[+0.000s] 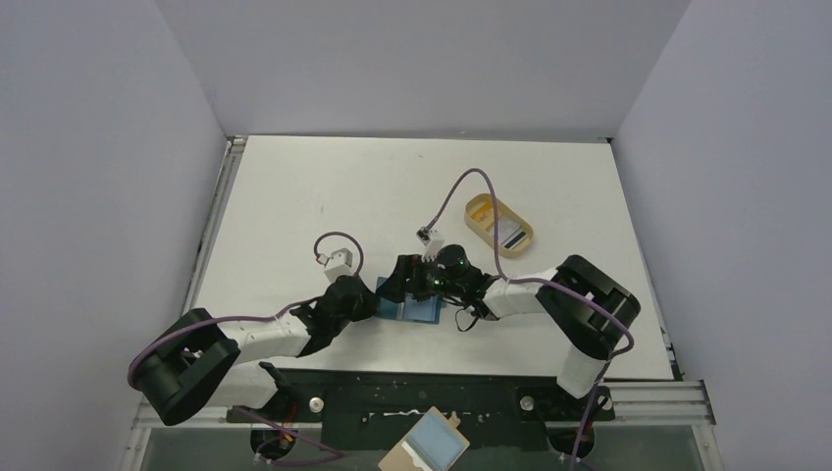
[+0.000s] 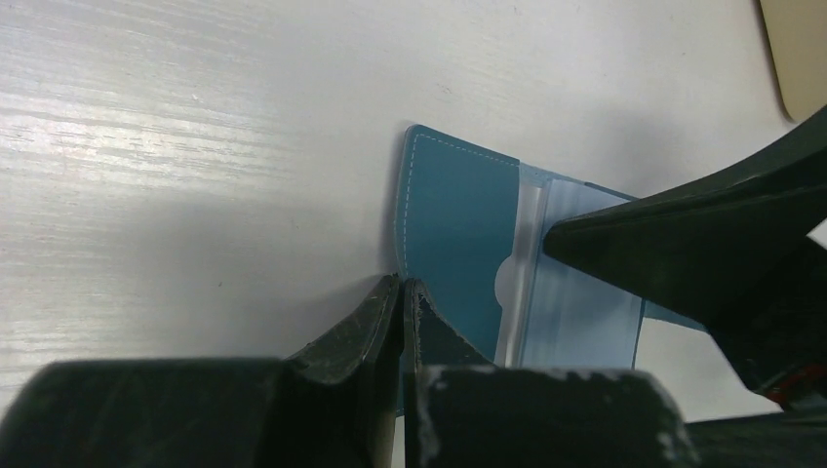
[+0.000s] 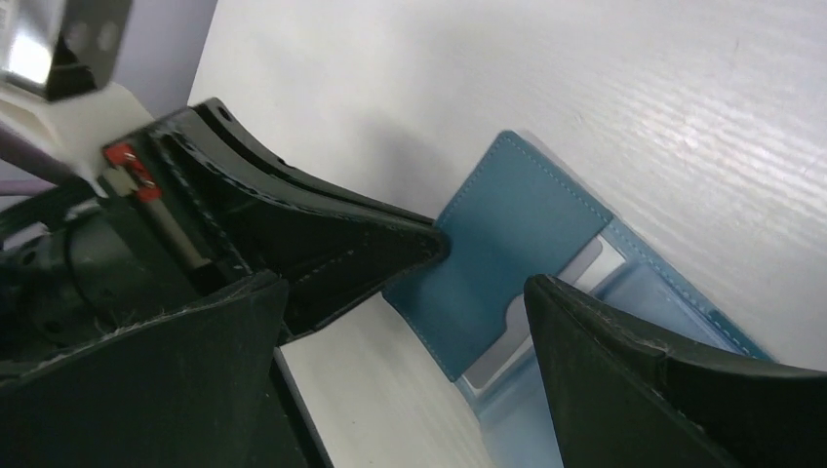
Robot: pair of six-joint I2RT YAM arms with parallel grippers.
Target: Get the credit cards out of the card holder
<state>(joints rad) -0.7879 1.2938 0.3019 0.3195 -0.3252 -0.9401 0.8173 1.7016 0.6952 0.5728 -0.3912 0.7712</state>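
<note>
The teal card holder [image 1: 412, 308] lies open on the table between my two grippers, and it also shows in the left wrist view [image 2: 458, 224] and the right wrist view [image 3: 507, 224]. A pale grey credit card [image 3: 588, 267] sits in its pocket, showing at the thumb notch [image 2: 508, 283]. My left gripper [image 2: 402, 286] is shut on the holder's left edge [image 1: 381, 292]. My right gripper [image 3: 405, 292] is open above the holder [image 1: 422, 283], with one finger [image 3: 634, 380] over the light-blue inside. Another card [image 1: 512, 236] with a dark stripe lies in the tan tray.
The tan oval tray [image 1: 483, 208] stands to the right, behind the holder. A tan board with a light-blue rectangle [image 1: 432, 448] lies at the near edge below the arm bases. Purple cables loop over both wrists.
</note>
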